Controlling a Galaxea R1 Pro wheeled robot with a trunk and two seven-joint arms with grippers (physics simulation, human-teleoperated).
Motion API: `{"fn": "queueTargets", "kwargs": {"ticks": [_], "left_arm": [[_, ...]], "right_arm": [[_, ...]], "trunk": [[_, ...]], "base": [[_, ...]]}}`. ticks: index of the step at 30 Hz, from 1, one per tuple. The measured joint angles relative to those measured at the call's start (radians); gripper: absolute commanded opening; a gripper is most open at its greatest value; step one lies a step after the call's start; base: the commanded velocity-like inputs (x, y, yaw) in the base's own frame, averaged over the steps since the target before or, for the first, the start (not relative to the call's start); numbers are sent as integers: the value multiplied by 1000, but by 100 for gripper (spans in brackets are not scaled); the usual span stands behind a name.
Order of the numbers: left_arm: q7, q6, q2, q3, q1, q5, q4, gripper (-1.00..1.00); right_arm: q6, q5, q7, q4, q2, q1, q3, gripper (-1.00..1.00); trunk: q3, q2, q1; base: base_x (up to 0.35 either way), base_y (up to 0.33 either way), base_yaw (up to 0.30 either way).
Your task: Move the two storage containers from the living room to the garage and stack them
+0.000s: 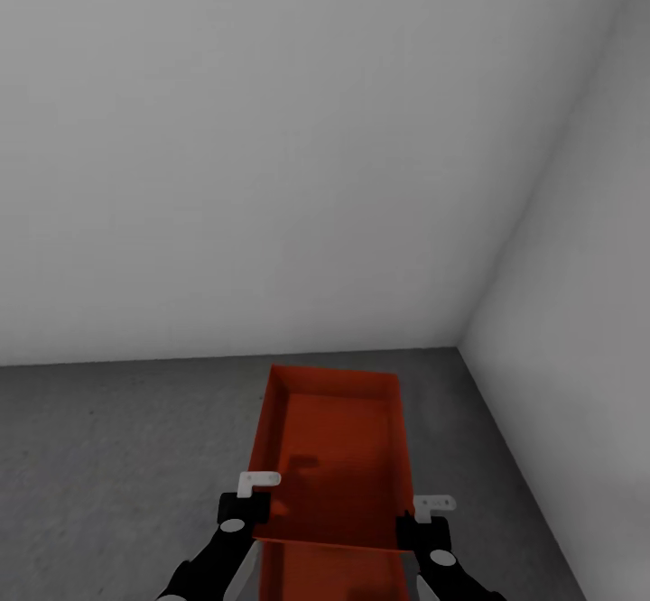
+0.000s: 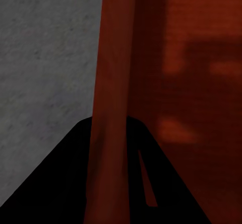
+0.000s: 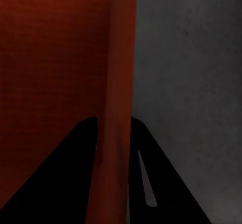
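**Both Grippers Pinch the Bin's Long Walls Near the Garage Corner**

Nearest the head camera, the left gripper [image 1: 255, 499] and the right gripper [image 1: 422, 518] sit on opposite long walls of an orange-red storage container [image 1: 334, 443]. Each wrist view shows a thin wall running between 2 dark fingers, 1 inside the bin and 1 outside, so each pincer is closed down to the wall's thickness and has hold of it. A second edge [image 1: 329, 547] crosses the bin just between the grippers, with more orange-red surface [image 1: 334, 578] nearer the robot. Whether that is the second container nested with the first, or part of the same one, cannot be told.

The container lies lengthwise away from the robot over the dark grey floor [image 1: 108, 457], near the corner where the 2 white walls [image 1: 271, 132] meet. Whether its bottom touches the floor or hangs just above it is unclear.

By its look, the bin should be light, with thin walls that may flex or bow under a hard squeeze. The smooth walls could slip, so matched grips on both long walls, as now, seem the soundest hold, keeping it level.
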Motion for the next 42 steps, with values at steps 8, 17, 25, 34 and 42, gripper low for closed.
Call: {"fn": "queueTargets", "kwargs": {"ticks": [8,17,25,34,42], "left_arm": [[-1,0,0,1,0,-3,0,-100],[-1,0,0,1,0,-3,0,-100],[-1,0,0,1,0,-3,0,-100],[-1,0,0,1,0,-3,0,-100],[0,0,0,1,0,-2,0,-100]], "right_arm": [[0,0,-1,0,1,0,0,-100],[0,0,-1,0,0,0,0,-100],[0,0,-1,0,0,0,0,-100],[0,0,-1,0,0,0,0,-100],[0,0,-1,0,0,0,0,-100]], "trunk": [[0,0,0],[0,0,0],[0,0,0],[0,0,0],[0,0,0]], "base": [[182,-204,0],[34,-32,0],[1,-1,0],[0,0,0],[0,0,0]]}}
